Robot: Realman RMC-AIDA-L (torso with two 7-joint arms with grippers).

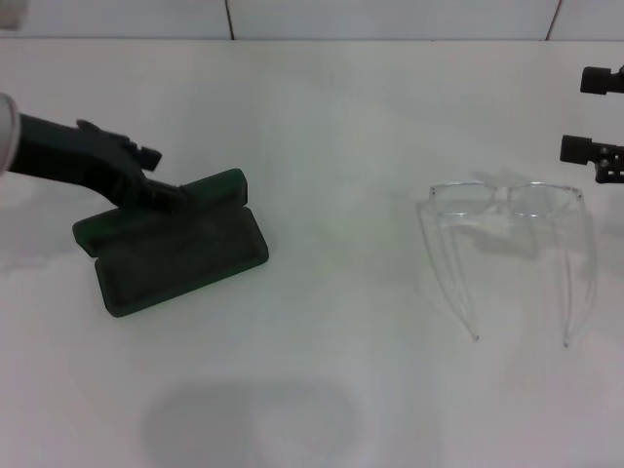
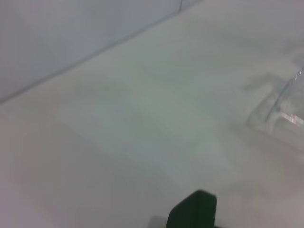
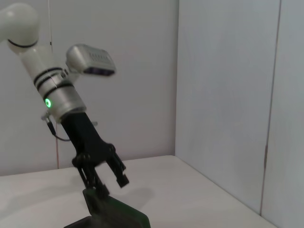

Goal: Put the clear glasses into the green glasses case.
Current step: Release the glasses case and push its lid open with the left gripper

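Observation:
The green glasses case point(image 1: 180, 255) lies open at the table's left, its lid point(image 1: 210, 185) tilted up at the back. My left gripper point(image 1: 161, 175) is open at the lid's middle, its lower finger point(image 1: 174, 198) against the lid's edge. The right wrist view shows that left gripper point(image 3: 110, 186) with fingers spread over the case point(image 3: 114, 213). A corner of the lid point(image 2: 194, 211) shows in the left wrist view. The clear glasses point(image 1: 507, 200) rest on the table at the right, arms unfolded toward the front. My right gripper point(image 1: 595, 114) stands open at the far right edge, behind the glasses.
The white table point(image 1: 322, 370) runs back to a tiled wall point(image 1: 390, 18). A wide gap separates case and glasses. The glasses point(image 2: 280, 107) appear faintly in the left wrist view. White wall panels point(image 3: 223, 95) stand behind the left arm.

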